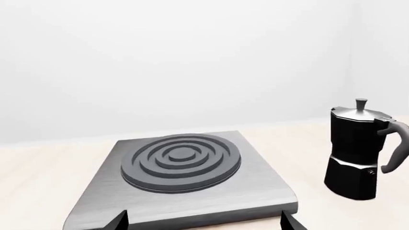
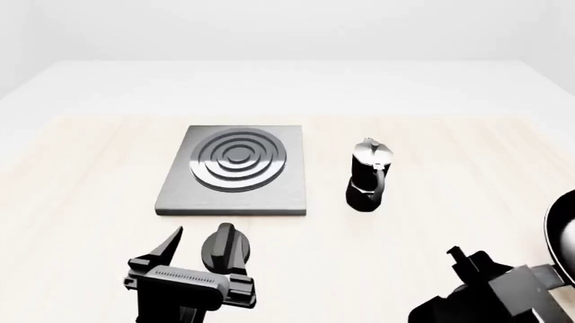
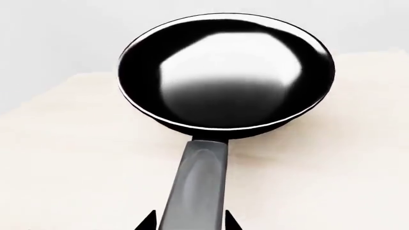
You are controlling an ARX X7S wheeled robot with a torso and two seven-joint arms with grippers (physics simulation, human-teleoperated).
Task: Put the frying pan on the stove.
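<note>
- Nearest the head camera, the left claw (image 2: 199, 250) hangs low over the bench (image 2: 90, 202), its two dark fingers spread wide with nothing between them.
- Just beyond that claw lies the stove (image 2: 235, 171), a flat grey slab flat on the bench, its dark ringed burner bare; in the left wrist view the stove (image 1: 185, 177) fills the area straight ahead of the fingertips, which show apart at the picture's edge.
- Off to the right of the stove, and ahead of the left claw, a black-and-silver moka pot (image 2: 367, 175) stands upright, apart from the slab; the left wrist view shows the moka pot (image 1: 361, 151) with its handle turned away from the stove.
- Right claw (image 3: 188, 221): its tips sit on either side of the frying pan's handle, close against it, so it appears closed on the handle.
- Straight out from the right claw, the frying pan (image 3: 227, 72) shows its shiny inside, well apart from the stove; in the head view only an edge of the frying pan (image 2: 564, 235) appears at the far right.
- No brand, label or writing can be read on anything.
</note>
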